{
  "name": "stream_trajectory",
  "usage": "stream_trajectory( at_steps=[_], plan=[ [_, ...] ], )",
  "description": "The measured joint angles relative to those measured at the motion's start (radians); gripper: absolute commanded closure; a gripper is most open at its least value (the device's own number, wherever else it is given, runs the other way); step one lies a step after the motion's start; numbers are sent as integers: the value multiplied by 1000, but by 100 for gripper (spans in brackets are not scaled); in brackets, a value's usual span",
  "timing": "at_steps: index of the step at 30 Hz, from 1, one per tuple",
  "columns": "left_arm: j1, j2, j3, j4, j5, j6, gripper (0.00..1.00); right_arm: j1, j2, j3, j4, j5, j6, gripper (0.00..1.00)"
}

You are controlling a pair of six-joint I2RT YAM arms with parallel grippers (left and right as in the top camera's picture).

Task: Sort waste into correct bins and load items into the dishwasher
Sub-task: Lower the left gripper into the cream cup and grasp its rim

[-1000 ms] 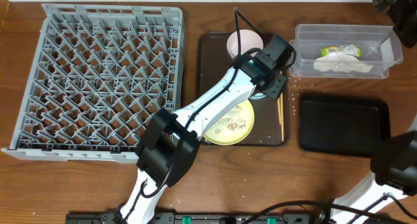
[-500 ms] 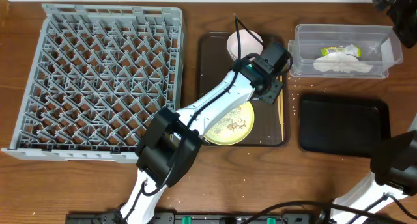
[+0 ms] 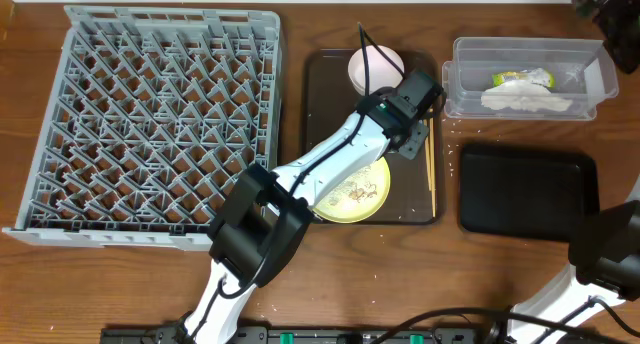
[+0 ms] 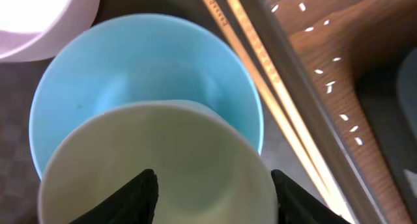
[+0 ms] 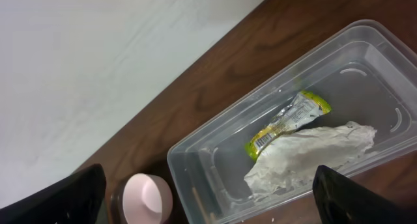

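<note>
1. The left gripper (image 4: 214,175) is low over the middle of the brown tray (image 3: 322,94). Its fingers are apart above the mouth of the white cup (image 4: 163,165), and no clamp on the cup shows.
2. The cup is upright, mouth toward the wrist camera. Being round, it has no long axis. It lies within the outline of the blue bowl (image 4: 130,68); I cannot tell if it rests inside. I judge that an off-centre closing could tip the cup or drag the bowl.
3. The chopsticks (image 4: 267,87) lie side by side just right of the bowl. Their long axis runs along the tray's right edge. A sideways drift could knock them off among the crumbs (image 4: 331,87).
4. The pink bowl (image 3: 385,64) sits at the tray's far end.
5. Well right of the tray, the right gripper (image 5: 208,172) hangs wide apart and empty above the clear tub (image 3: 470,84), which holds the napkin (image 5: 306,155) and wrapper (image 5: 287,123).
</note>
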Motion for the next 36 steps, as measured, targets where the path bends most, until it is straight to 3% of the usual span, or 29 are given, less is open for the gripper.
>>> stream_trajectory(
  at_steps=[8, 19, 36],
  plan=[
    [0, 0, -13, 23, -14, 12, 59, 0, 0, 0, 0, 0, 0, 1],
    [0, 0, -13, 115, -15, 16, 92, 0, 0, 0, 0, 0, 0, 1],
    [36, 0, -13, 110, -14, -31, 92, 0, 0, 0, 0, 0, 0, 1]
  ],
)
